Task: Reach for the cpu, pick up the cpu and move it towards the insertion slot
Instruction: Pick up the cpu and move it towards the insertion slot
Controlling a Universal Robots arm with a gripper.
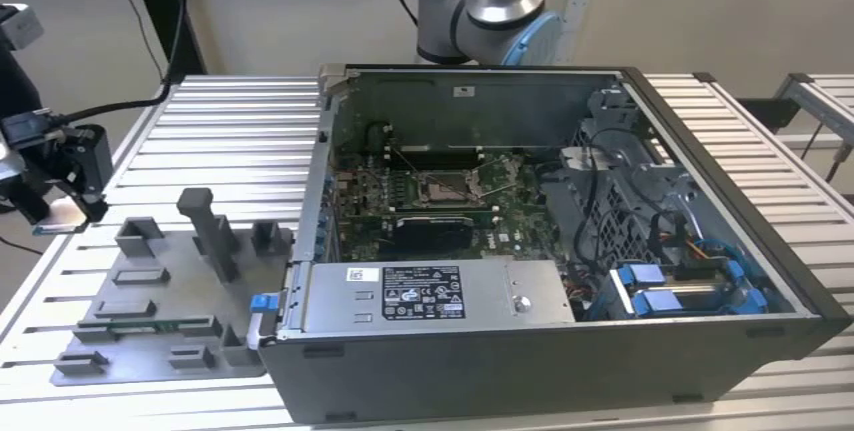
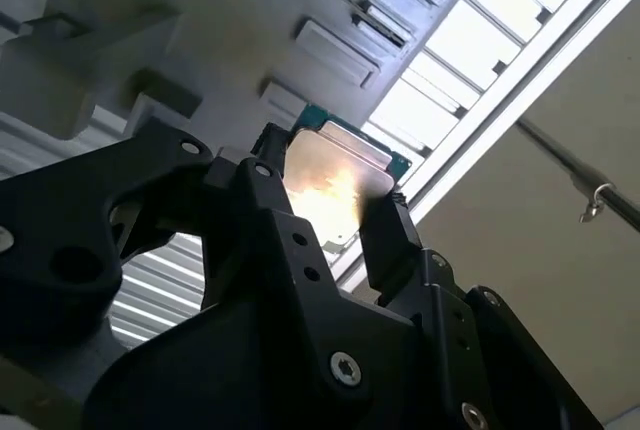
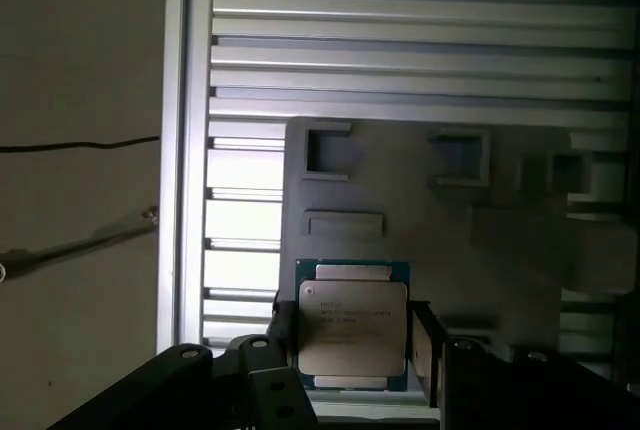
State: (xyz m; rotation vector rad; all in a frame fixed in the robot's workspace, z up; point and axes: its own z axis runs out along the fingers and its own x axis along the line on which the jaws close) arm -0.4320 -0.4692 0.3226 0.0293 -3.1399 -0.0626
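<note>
Fingers (image 3: 428, 350) pinch the cpu (image 3: 352, 328) by two opposite edges, its pale face turned to the first wrist camera; the gripper (image 1: 56, 201) hangs at the exterior view's left, just beside the grey fixture (image 1: 160, 301) and seemingly lifted clear of it; the slot (image 1: 447, 188) lies well apart toward the exterior view's right, inside the open case (image 1: 534, 361); fixture and case wall stand between cpu and slot.

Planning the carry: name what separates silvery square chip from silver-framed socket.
Exterior view: grey plastic fixture plate with upright posts, then the computer case's metal wall.
</note>
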